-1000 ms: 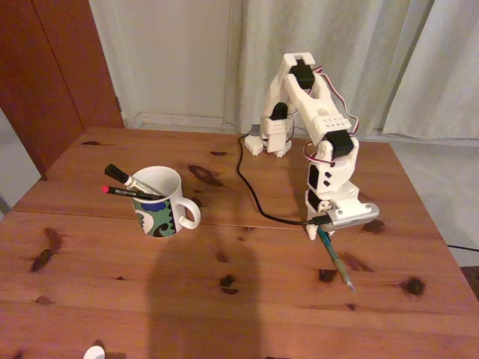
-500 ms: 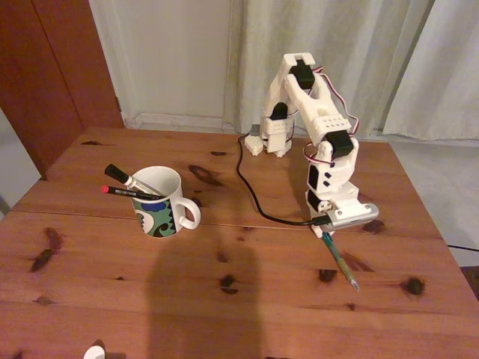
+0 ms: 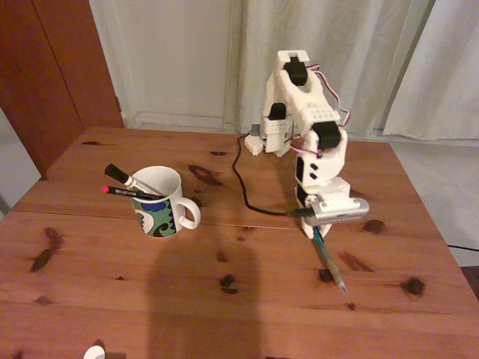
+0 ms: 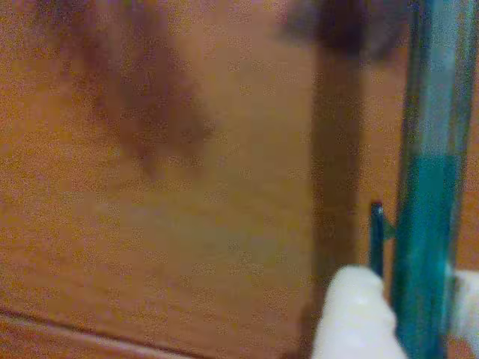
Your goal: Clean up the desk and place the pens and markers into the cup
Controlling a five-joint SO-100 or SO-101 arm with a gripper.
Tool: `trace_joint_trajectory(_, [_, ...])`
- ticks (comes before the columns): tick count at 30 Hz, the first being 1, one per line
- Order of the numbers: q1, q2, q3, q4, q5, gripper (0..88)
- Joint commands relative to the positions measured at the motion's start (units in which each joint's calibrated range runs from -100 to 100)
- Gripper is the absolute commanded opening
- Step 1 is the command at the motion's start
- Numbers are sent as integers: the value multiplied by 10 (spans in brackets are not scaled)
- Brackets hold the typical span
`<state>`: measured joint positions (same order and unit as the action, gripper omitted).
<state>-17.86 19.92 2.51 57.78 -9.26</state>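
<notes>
The pincer (image 3: 313,230) is clamped on the teal-green pen (image 3: 329,262), gripping its upper end. In the fixed view the pen slants down and toward the near right corner of the surface (image 3: 247,314), its clear tip pointing low; whether the tip touches the wood cannot be told. In the wrist view the pen (image 4: 426,224) runs up the right side as a blurred teal stick, paler toward the top, between two white fingers (image 4: 352,314); the right finger is cut off by the frame edge, and the wood behind is smeared and out of focus. The white arm (image 3: 307,105) rises from the far edge of the surface, with a black cable (image 3: 247,187) curling across the wood. Well apart, toward the left edge, stands the white mug (image 3: 159,202) with its green, blue and black wavy band. The white marker (image 3: 123,177) and the black pen with a red tip (image 3: 120,191) lean out of it to the left; their lower ends are hidden inside.
</notes>
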Motion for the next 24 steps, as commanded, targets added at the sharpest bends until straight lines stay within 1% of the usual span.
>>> trace_joint_trajectory(1, [30, -80, -33, -6, 5, 7])
trace_joint_trajectory(10, [123, -185, -25, -5, 13, 7])
trace_joint_trajectory(24, [325, -281, -25, -6, 13, 7])
